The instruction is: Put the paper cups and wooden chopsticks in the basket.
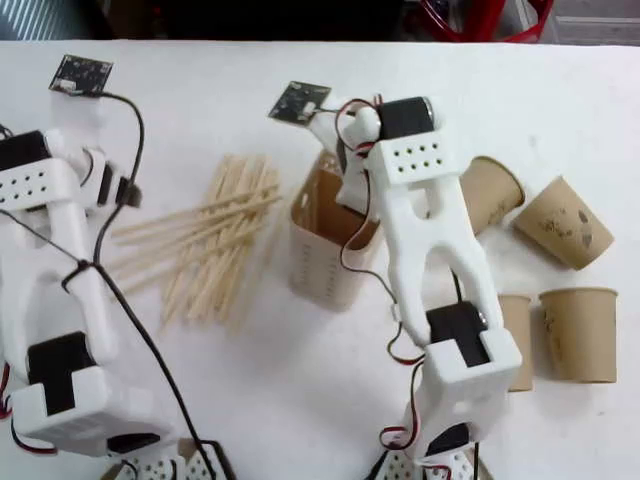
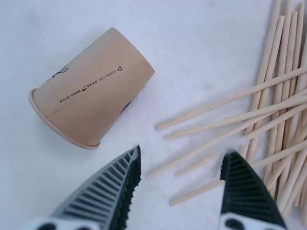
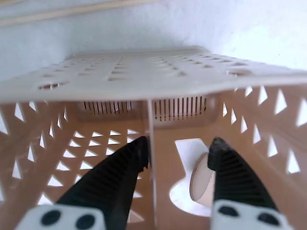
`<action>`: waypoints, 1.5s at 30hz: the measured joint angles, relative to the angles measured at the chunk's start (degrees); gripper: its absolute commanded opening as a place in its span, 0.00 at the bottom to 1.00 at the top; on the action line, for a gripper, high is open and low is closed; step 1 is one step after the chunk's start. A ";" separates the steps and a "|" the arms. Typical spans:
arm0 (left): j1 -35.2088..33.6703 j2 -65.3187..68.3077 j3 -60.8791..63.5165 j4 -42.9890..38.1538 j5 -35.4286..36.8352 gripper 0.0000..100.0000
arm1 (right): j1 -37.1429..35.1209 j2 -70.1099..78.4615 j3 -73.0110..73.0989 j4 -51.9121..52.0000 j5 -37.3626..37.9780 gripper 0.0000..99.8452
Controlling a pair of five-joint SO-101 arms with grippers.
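The right jaws stand parted and empty, their ribbed black tips lowered into the beige perforated plastic basket (image 3: 120,72). A thin partition divides the inside of the basket. Through a cut-out in its wall, part of a brown paper cup (image 3: 200,184) shows; the rest is hidden. From above, the white right arm (image 1: 420,230) covers much of the basket's mouth.

The left jaws are likewise parted, holding nothing, above the white worktop (image 2: 201,52). They hang between a tipped cup (image 2: 91,88) of matt brown paper with a rolled rim and a loose pile of pale, round wooden chopsticks (image 2: 268,120). Several of the sticks are cut off at the frame.

In the high view the chopsticks lie fanned just beside the basket. On its other side lie four more cups; the nearest cup (image 1: 490,190) is close to the basket, and the half-hidden cup (image 1: 515,340) is overlapped by the arm.
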 measured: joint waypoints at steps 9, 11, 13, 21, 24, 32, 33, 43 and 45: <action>0.00 0.00 1.32 -2.90 0.00 0.27 | 0.62 0.09 -0.35 -1.05 -0.44 0.02; 0.00 0.00 1.32 -2.90 0.00 0.27 | 0.62 0.18 -1.93 0.18 -0.26 0.02; 0.00 0.00 1.32 -2.90 0.00 0.27 | 0.62 0.09 -2.73 0.62 0.26 0.02; 0.00 0.00 1.32 -2.90 0.00 0.27 | 0.62 -0.18 -1.67 0.62 0.26 0.02; 0.00 0.00 1.32 -2.90 0.00 0.27 | 0.62 -0.79 0.26 0.18 -0.53 0.02; 2.46 0.00 1.32 -2.90 0.00 0.27 | -0.18 -8.18 2.20 0.79 -5.89 0.02; 2.81 0.00 1.32 -2.90 0.00 0.27 | -0.18 -8.53 2.90 0.79 -6.51 0.02; 3.25 0.00 1.32 -2.90 0.00 0.27 | -0.26 -8.26 5.01 0.70 -10.37 0.16; 3.25 0.00 1.32 -2.90 0.00 0.27 | -0.26 -8.26 2.99 0.70 -13.80 0.18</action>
